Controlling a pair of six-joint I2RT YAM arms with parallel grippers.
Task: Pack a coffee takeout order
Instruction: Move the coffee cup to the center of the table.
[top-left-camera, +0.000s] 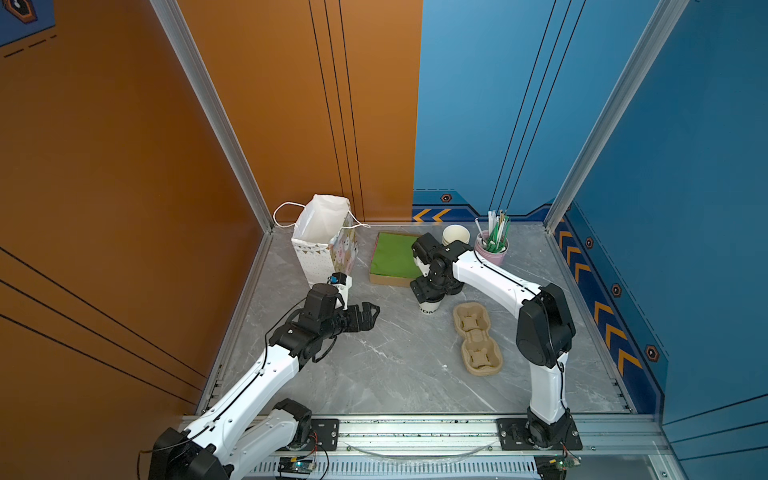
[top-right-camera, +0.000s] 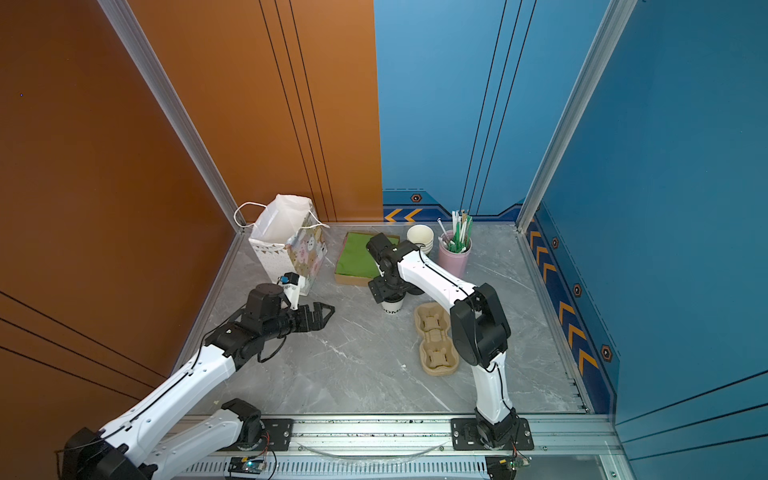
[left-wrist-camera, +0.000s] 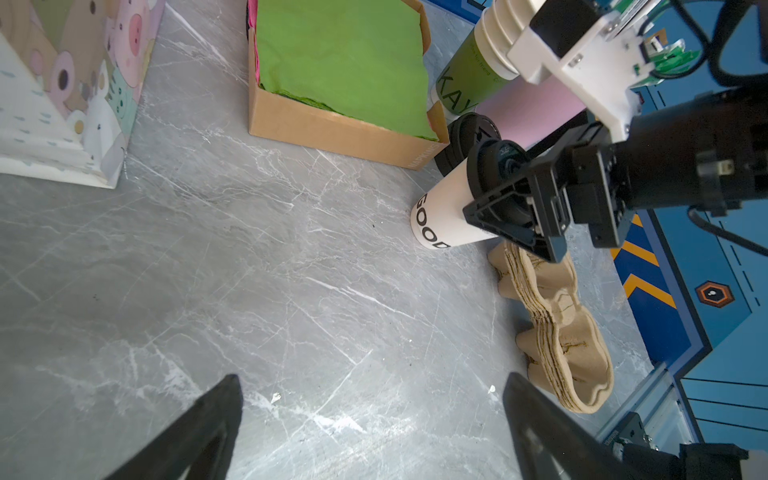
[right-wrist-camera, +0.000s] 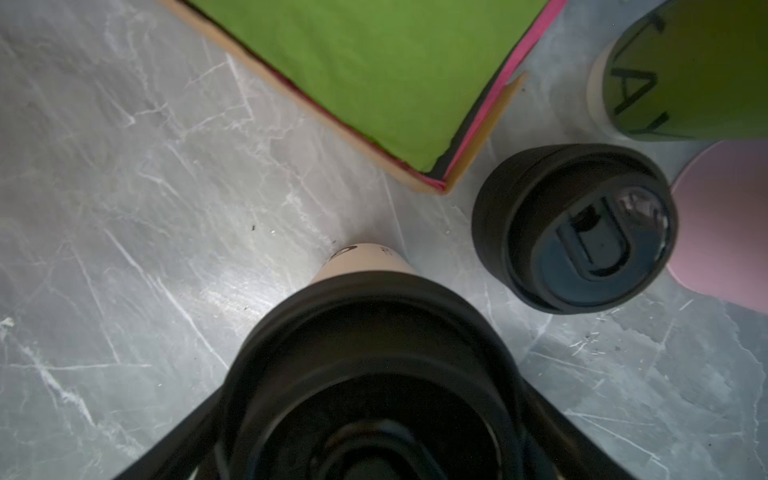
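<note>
mia: grey stone table (top-left-camera: 374, 374), orange and blue walls all round. what is the right gripper (top-left-camera: 428, 296) doing?

ben: its jaws stand wide, 1 on each side of the black lid (right-wrist-camera: 374, 332). i cannot tell if they squeeze it or just stand by it. the lid sits on top of the white cup (left-wrist-camera: 440, 216). the cup stands on the table, just beside the pulp carrier (top-left-camera: 478, 338).

mia: what could go bad?

ben: i think the lid may not be pushed on all the way round. if the jaws go up while they grip, the lid could pop off. or the light cup could lift a bit and tip over.

mia: and around it?

ben: spare lids (right-wrist-camera: 573, 228) sit near, by the box (left-wrist-camera: 332, 129) with the green napkin (left-wrist-camera: 340, 54). a sideways bump could knock them, or shove the cup into the carrier.

mia: and the left gripper (top-left-camera: 374, 313)?

ben: jaws spread, holding nothing, above the table, well apart from the cup. the gift bag (top-left-camera: 324, 241) stands close to that arm. a fast swing could hit it.
</note>
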